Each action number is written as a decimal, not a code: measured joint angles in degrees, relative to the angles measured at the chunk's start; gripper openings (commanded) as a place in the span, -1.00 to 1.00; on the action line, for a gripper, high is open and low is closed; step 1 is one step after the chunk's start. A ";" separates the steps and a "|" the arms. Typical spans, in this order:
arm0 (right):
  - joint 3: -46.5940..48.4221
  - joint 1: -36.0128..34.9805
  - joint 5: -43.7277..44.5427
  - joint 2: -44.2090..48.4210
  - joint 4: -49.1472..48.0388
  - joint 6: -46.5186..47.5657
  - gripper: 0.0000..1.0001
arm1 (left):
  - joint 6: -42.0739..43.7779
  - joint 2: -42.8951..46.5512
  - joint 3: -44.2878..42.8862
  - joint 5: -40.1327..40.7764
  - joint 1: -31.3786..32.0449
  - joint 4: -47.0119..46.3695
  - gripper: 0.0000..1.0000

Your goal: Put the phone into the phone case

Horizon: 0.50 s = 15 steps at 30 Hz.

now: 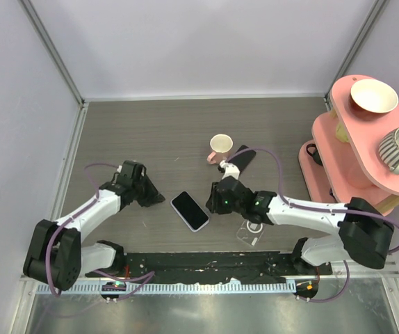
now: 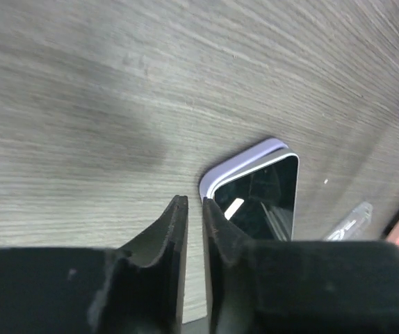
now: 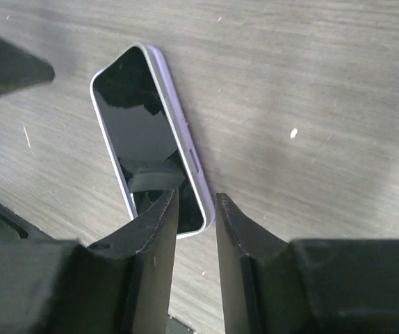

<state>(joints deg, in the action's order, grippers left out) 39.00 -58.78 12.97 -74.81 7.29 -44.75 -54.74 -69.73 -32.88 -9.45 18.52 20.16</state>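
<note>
Both flank phone (image 1: 190,211), left hand (image 1: 159,198), right hand (image 1: 212,202)

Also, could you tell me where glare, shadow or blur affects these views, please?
Top external: evenly lit and sharp, though the clear plastic item is nearly lost against the table. Left wrist: the jaws are blurred in the foreground, a soft shadow lies on the wood, and there is a bright reflection on the phone screen. Right wrist: the phone's glass mirrors the jaws, and the wood grain is sharp.

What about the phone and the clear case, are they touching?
Apart. The top external view shows a strip of bare table between the phone and the clear case.
</note>
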 measured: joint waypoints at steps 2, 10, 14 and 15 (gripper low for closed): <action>0.02 2.67 -2.69 -1.44 -1.88 2.36 -0.52 | 0.00 1.11 1.64 -1.60 0.00 -1.38 -0.36; -1.03 7.80 -16.22 -9.38 -12.50 4.94 -0.65 | -0.57 3.80 6.51 -5.16 0.17 -4.81 -0.19; -5.16 7.10 -21.24 -12.28 -21.53 1.68 -0.70 | -0.76 4.81 8.20 -6.38 0.20 -6.78 -0.15; -5.86 6.56 -21.64 -12.63 -23.41 0.76 -0.72 | -0.76 5.01 8.50 -6.60 0.24 -7.13 -0.14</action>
<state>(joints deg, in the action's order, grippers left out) 33.15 -52.23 -8.67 -87.44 -16.12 -43.99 -55.51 -64.73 -24.38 -16.05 18.76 13.04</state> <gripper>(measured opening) 0.160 0.415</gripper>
